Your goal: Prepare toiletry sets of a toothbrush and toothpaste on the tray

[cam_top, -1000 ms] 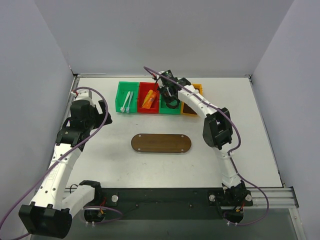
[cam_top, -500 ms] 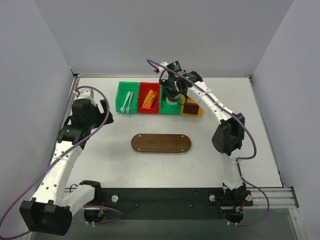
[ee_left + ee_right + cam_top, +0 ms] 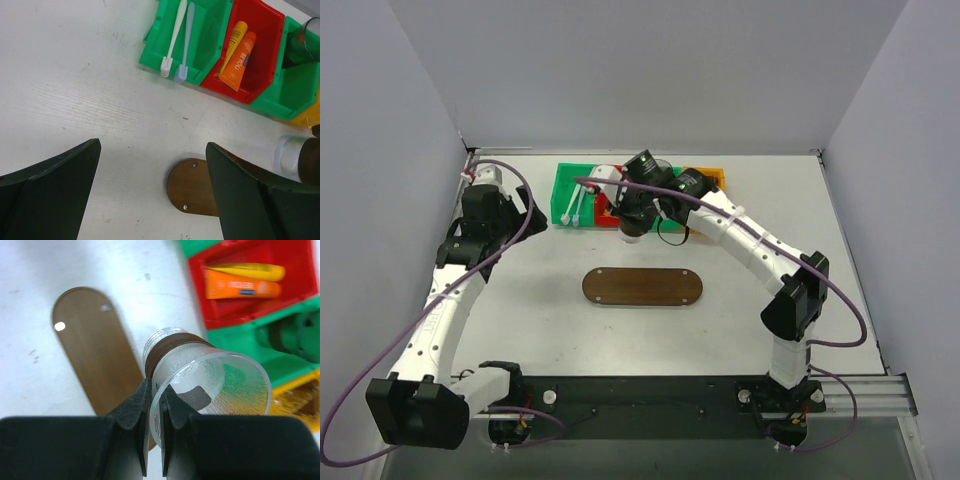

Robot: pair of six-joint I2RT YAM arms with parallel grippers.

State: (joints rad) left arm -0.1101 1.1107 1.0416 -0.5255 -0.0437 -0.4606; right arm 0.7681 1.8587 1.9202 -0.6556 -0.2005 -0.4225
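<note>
A white and a light blue toothbrush lie side by side in the left green bin [image 3: 563, 195]. The orange toothpaste [image 3: 240, 62] and the yellow toothpaste [image 3: 234, 37] lie in the red bin [image 3: 265, 30]; both also show in the right wrist view, orange [image 3: 242, 288] and yellow [image 3: 247, 271]. The brown oval tray [image 3: 642, 287] lies bare on the table. My right gripper [image 3: 156, 390] is shut on the rim of a clear cup [image 3: 200, 365] with a brown band and holds it above the table, between the bins and the tray. My left gripper [image 3: 152, 195] is open and empty, left of the tray.
A second green bin [image 3: 295, 95] holds a green cup [image 3: 295, 335]. A yellow bin [image 3: 710, 178] stands at the right end of the row. The right arm reaches over the red bin in the top view. Grey walls enclose the table.
My right gripper has lifted the clear cup out of the second green bin and carried it left and nearer the tray. The left arm has shifted slightly toward the back.
</note>
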